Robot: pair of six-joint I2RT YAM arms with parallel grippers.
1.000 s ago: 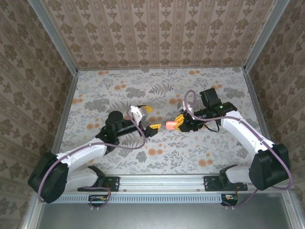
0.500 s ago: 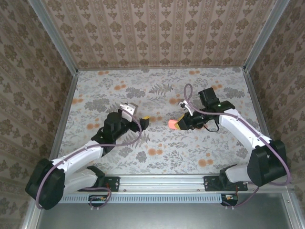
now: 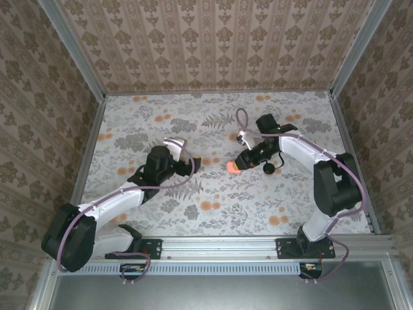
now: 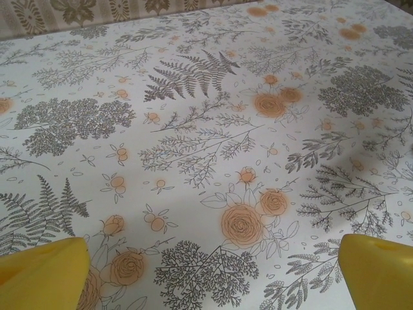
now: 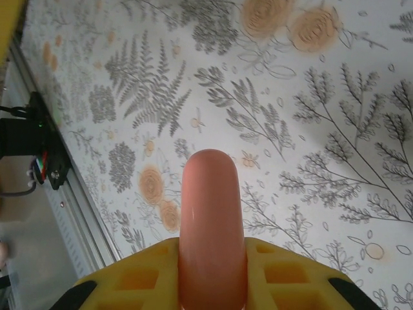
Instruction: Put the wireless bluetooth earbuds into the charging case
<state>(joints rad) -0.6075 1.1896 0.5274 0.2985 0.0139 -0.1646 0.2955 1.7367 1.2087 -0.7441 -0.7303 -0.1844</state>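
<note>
Meanwhile, the right gripper [image 5: 213, 261] clamped the pink charging case [image 5: 212, 194] edge-on between its yellow fingers [image 5: 139, 274], seemingly just above the floral table [image 3: 161, 123], while the left gripper [image 3: 193, 163] stood wide open and empty, well apart to its left.

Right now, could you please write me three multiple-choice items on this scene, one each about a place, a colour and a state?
1. Where is the charging case?
A. inside a bowl
B. between the right fingers
C. on a shelf

2. What colour is the case?
A. salmon pink
B. blue
C. white

3. How do the left fingers stand?
A. shut together
B. clamped on an earbud
C. wide apart

Answers:
1 B, the right wrist view shows it clamped between the yellow fingers.
2 A, its rounded edge is plainly pink.
3 C, bare table shows between them.
</note>
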